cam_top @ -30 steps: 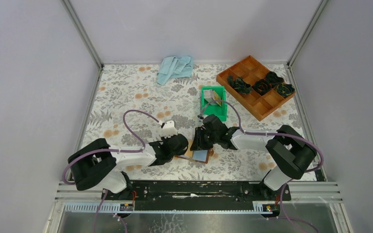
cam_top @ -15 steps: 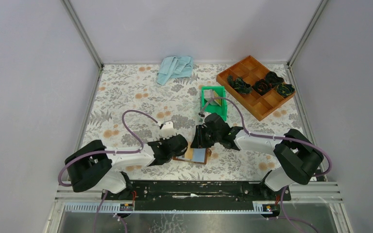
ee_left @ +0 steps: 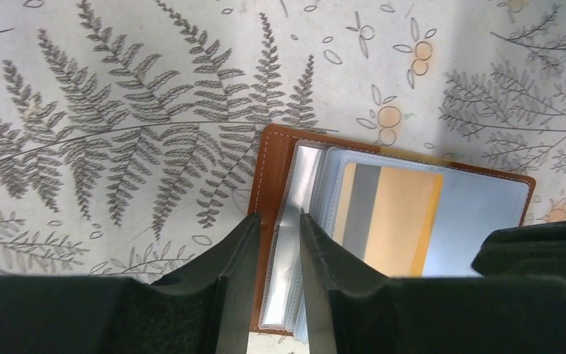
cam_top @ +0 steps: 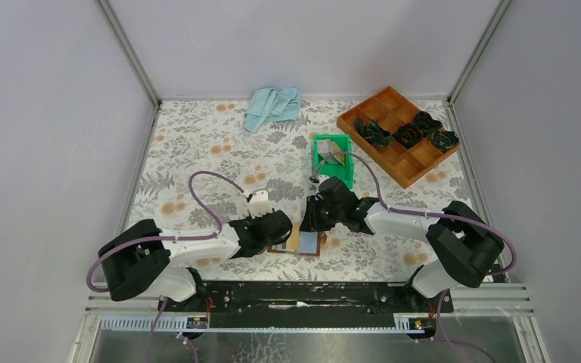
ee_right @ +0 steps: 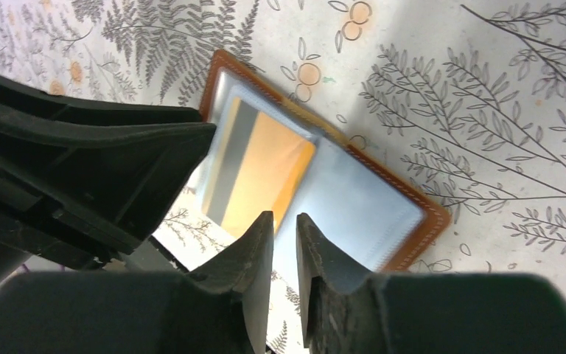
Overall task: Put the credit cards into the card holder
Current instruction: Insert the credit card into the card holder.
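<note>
The card holder (cam_top: pixel 302 243) lies open on the flowered table between my two grippers, brown leather (ee_left: pixel 273 158) with clear sleeves. A gold-tan credit card with a dark stripe (ee_left: pixel 390 214) (ee_right: pixel 261 173) sits in a sleeve, beside a light blue page (ee_right: pixel 354 214). My left gripper (cam_top: pixel 286 229) (ee_left: pixel 278 217) hangs over the holder's left edge. Its jaws stand a little apart, with the sleeve edges showing in the gap. My right gripper (cam_top: pixel 312 224) (ee_right: pixel 284 215) hovers over the holder's light blue side, narrowly open, nothing between its fingers. Grey cards (cam_top: pixel 335 156) stand in the green bin.
The green bin (cam_top: pixel 322 151) stands just behind the right gripper. A wooden compartment tray (cam_top: pixel 369 151) with dark bundles (cam_top: pixel 373 132) sits at the back right. A light blue cloth (cam_top: pixel 272 106) lies at the back. Grey walls enclose the table on three sides.
The left jaws have widened. The card holder has shifted slightly left, and both grippers have stayed over it.
</note>
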Motion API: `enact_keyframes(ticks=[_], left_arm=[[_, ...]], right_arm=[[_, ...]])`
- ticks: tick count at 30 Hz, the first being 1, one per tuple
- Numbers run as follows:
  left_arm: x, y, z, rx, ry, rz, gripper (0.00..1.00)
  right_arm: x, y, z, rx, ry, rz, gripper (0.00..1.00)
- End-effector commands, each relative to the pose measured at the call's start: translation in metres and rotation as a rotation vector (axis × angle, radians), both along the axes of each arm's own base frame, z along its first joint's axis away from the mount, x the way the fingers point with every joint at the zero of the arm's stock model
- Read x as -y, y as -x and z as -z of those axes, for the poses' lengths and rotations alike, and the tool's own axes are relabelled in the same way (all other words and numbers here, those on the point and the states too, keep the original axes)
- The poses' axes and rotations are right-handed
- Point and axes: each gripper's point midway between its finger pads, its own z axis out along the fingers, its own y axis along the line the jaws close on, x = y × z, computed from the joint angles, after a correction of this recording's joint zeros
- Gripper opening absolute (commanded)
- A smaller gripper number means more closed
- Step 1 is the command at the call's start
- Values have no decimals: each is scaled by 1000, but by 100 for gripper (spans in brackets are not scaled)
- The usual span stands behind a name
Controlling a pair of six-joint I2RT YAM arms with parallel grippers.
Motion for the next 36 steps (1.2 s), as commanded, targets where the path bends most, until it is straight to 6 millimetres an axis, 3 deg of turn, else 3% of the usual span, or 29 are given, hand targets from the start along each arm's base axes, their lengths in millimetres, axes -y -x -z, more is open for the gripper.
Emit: enact_keyframes(ticks=[1, 5, 11, 23, 36], left_arm=[[-47, 27, 18, -98, -200, 0, 35], [-47, 24, 11, -72, -186, -10, 34], [-46, 26, 16, -89, -201, -4, 32], [-45, 24, 14, -76, -200, -1, 32], [-49, 27, 19, -86, -206, -5, 32]], right_arm=[[6, -2, -1, 55, 37, -6, 22], [6, -1, 3, 51, 58, -15, 16], [-2, 6, 9, 28, 59, -46, 9], [-25, 19, 6, 32, 42, -111, 8], [-36, 27, 15, 9, 45, -137, 8]])
